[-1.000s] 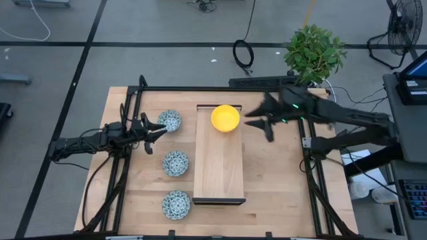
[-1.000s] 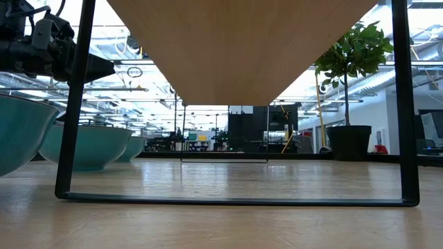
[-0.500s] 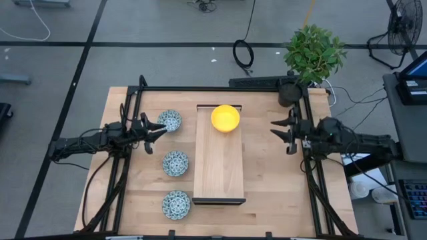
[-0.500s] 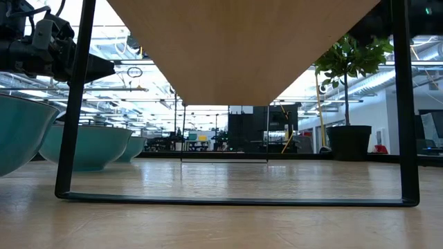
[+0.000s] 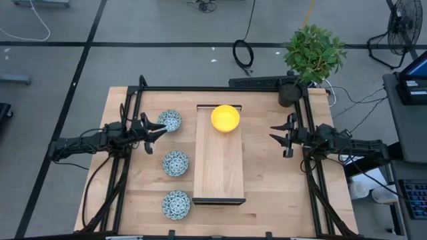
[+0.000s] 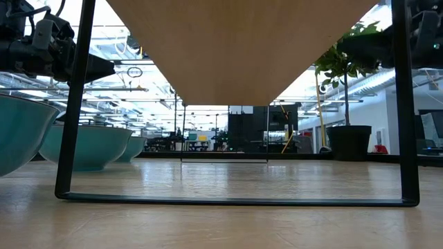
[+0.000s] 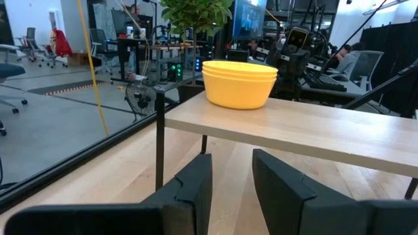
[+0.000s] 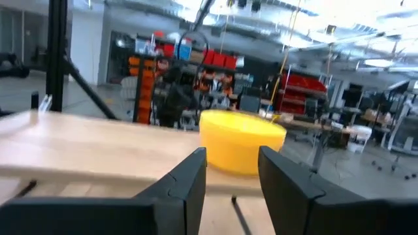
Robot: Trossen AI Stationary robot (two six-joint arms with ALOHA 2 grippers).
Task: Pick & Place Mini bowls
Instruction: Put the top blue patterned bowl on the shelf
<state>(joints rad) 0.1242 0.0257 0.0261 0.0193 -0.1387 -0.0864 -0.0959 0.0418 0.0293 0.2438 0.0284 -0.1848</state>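
Note:
A stack of plain yellow mini bowls rests by its base on the far end of the long wooden tray. Three blue-green patterned mini bowls stand in a row on the table left of the tray. My left gripper hovers open beside the farthest patterned bowl, above it in the low view. My right gripper stands open right of the tray, pointing at the yellow stack, nothing between its fingers.
The tray stands raised on black metal legs. A black frame runs along the table's far and side edges. A potted plant sits at the far right corner. Bare tabletop lies between the tray and my right gripper.
My right gripper has drawn back from beside the yellow stack toward the table's right edge, come down and tipped closer to level. Its fingers stay open and hold nothing. The bowls and tray have not moved.

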